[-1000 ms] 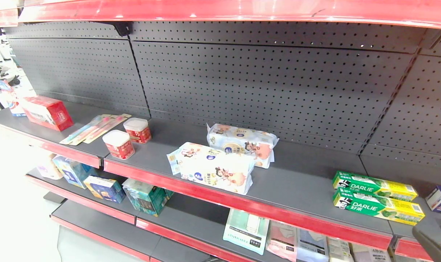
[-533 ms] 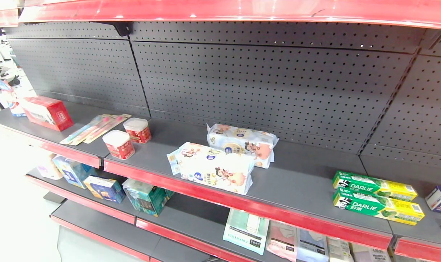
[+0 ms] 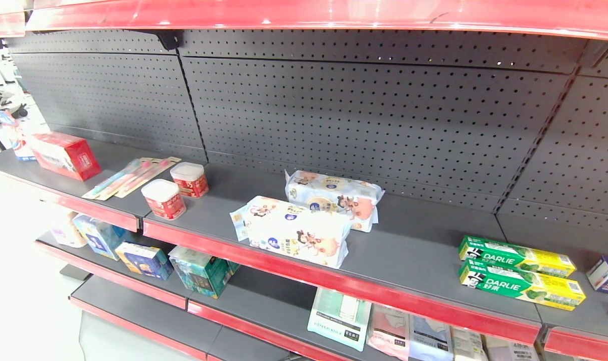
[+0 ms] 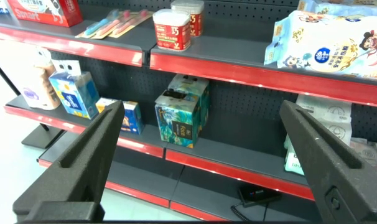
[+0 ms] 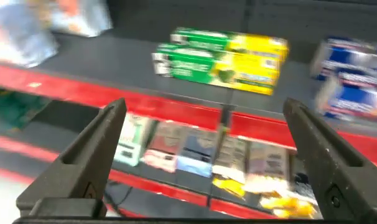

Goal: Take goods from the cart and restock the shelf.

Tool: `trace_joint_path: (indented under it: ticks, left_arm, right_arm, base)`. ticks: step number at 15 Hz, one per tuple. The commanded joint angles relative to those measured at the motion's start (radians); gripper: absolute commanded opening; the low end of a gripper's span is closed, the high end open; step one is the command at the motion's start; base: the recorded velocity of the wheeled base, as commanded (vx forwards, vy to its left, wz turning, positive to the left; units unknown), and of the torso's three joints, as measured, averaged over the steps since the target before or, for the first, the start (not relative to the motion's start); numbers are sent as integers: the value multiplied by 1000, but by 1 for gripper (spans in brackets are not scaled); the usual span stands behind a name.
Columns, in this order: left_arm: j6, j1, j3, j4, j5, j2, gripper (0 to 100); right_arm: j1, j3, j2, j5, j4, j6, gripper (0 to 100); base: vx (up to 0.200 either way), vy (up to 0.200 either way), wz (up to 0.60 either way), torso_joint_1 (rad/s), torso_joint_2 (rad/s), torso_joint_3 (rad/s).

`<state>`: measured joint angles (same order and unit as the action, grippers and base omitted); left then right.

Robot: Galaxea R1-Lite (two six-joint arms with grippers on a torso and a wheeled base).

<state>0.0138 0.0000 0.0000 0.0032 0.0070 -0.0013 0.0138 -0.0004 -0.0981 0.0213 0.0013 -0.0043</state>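
Head view. Item: shelf (image 3: 414, 250), middle tier, dark deck with a red front edge.

Stock, left to right:
- red box (image 3: 65, 154)
- toothbrush packs (image 3: 131, 176)
- two white-lidded red jars (image 3: 163, 199)
- two wet-wipe packs (image 3: 291, 230), one near the edge and one behind it
- a bare stretch of deck
- two toothpaste boxes (image 3: 519, 286), touching side by side, long axes running left-right along the shelf edge

Left gripper (image 4: 201, 107): jaws spread wide, nothing held. It faces the left half of the shelf, with a teal box (image 4: 182, 118) on the lower tier ahead.

Right gripper (image 5: 204, 104): jaws spread wide, nothing held. It faces the toothpaste boxes, and its jaw gap runs along their long axis.

Judgement: both arms are unloaded, so a fetch from the cart comes first. The bare stretch between wipes and toothpaste is the likeliest slot. It lies to the right of the left gripper and slightly left of the right gripper, so the right arm is the nearer.
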Motion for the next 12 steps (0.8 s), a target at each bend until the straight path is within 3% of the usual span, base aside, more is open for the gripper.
trace_joint_path:
  ticks: [1,2,12]
  left_arm:
    - [0,0,0,0,1,1,100]
    - [0,0,0,0,1,1,100]
    - [0,0,0,0,1,4,100]
  right_arm:
    - [-55,0,21,-15,0,-3,100]
    - [-6,-1,81,-26,2,4,100]
    - [-12,-1,98,-41,2,9,100]
  base:
    - [0,0,0,0,0,0]
    - [0,0,0,0,0,0]
    - [0,0,0,0,0,0]
